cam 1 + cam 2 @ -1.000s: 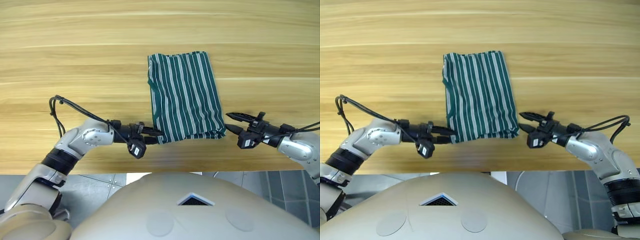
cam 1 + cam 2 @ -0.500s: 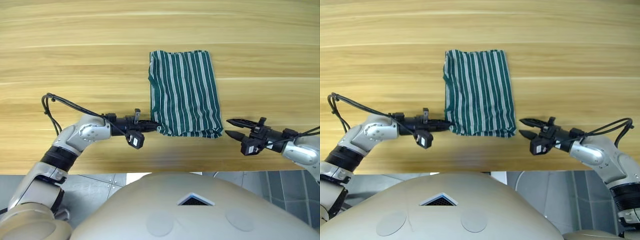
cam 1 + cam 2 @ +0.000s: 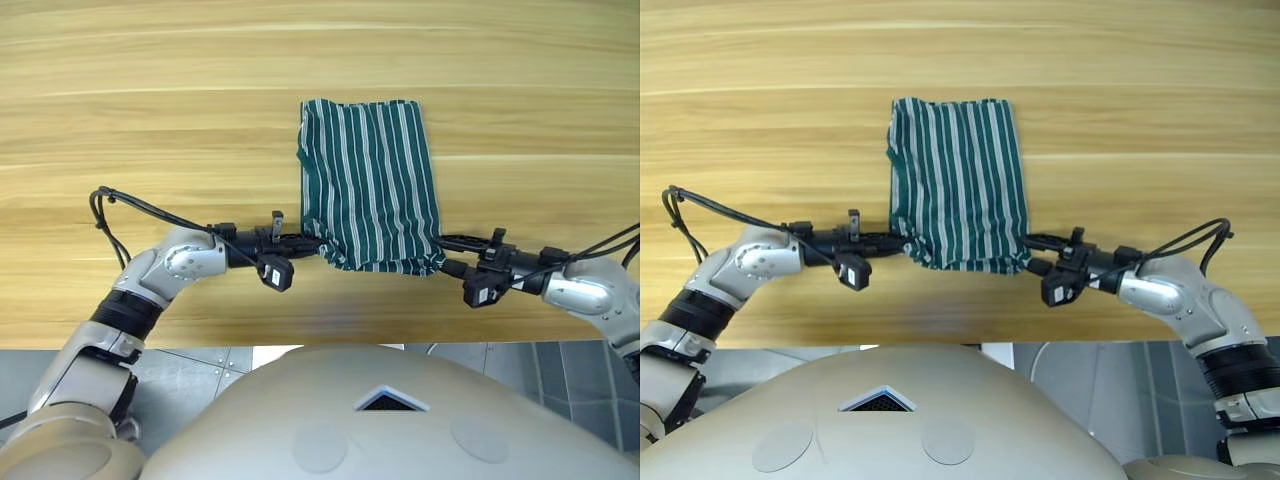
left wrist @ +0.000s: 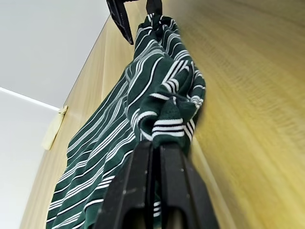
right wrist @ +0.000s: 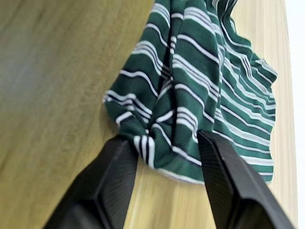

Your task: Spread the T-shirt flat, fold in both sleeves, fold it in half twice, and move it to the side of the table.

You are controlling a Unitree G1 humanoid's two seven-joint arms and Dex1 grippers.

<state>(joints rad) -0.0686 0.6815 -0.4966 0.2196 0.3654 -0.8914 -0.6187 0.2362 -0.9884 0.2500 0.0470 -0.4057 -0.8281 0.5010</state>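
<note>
A green T-shirt with white stripes [image 3: 368, 180] lies folded into a narrow rectangle on the wooden table [image 3: 150, 120]. My left gripper [image 3: 318, 244] is shut on its near left corner, and the left wrist view shows the cloth [image 4: 143, 95] bunched up at the closed fingertips [image 4: 153, 145]. My right gripper [image 3: 444, 256] is at the near right corner, open. In the right wrist view its two fingers stand wide apart with that corner of the cloth [image 5: 205, 71] between them, the gripper [image 5: 164, 138] low over the table.
The table's front edge [image 3: 200, 340] runs just behind both wrists, with grey floor below it. Bare wood extends to the left, to the right and beyond the shirt. A black cable loop [image 3: 105, 215] hangs off my left forearm.
The right gripper came in to the left, so the near right corner now sits between its fingers. The left gripper pushed the near left corner slightly away from me.
</note>
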